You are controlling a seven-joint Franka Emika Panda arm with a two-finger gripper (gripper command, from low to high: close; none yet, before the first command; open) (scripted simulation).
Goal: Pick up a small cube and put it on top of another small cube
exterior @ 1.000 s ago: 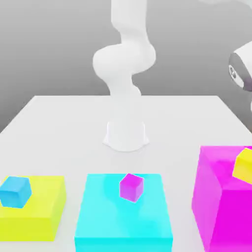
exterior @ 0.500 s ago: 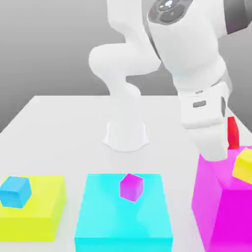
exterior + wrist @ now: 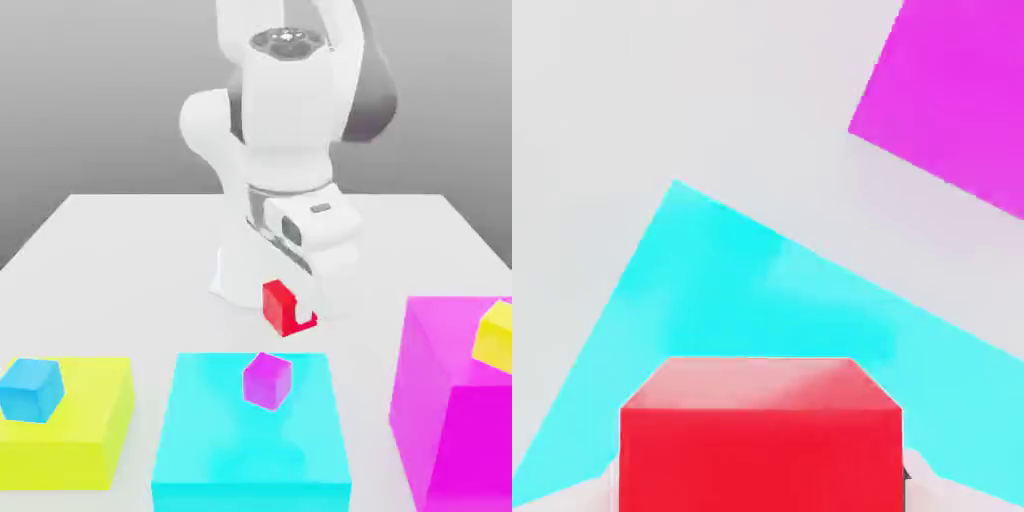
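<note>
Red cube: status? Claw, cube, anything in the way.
Claw shut on red cube, carried above table. Purple cube sits on cyan block, just ahead and below. Nothing between them.

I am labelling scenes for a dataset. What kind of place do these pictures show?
Most likely a simulated robot test tabletop, not a real room: a plain white table before a grey backdrop, flat-coloured blocks such as the cyan platform, and a white arm whose end effector holds a red cube.
</note>
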